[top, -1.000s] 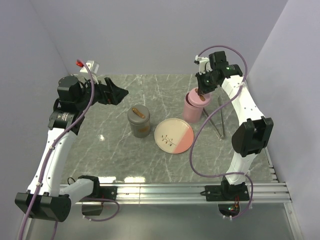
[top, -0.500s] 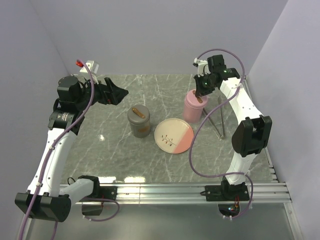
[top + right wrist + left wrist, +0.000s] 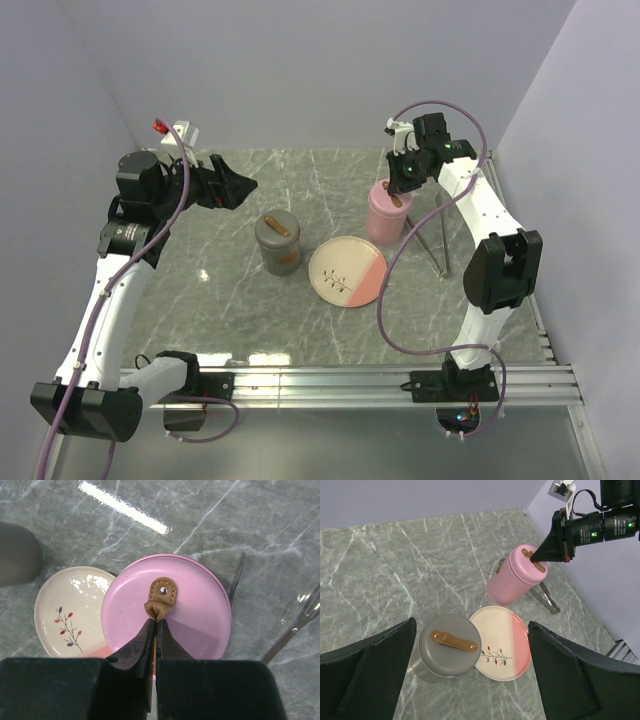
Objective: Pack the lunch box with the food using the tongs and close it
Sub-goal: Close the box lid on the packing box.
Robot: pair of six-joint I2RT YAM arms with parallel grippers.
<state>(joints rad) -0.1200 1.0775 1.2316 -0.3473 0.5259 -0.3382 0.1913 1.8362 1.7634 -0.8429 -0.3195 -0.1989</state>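
The right gripper [image 3: 155, 622] pinches the strap [image 3: 161, 597] atop the pink box [image 3: 200, 615], fingers pressed together. The tongs [image 3: 547, 601] lie on the table [image 3: 230, 290] just right of that box, while the left gripper [image 3: 230, 188] hangs spread wide, holding nothing

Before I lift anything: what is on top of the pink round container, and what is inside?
Its pink lid is on, carrying a brown leather strap handle. The right gripper has its jaws shut on that strap. The lid hides whatever is inside.
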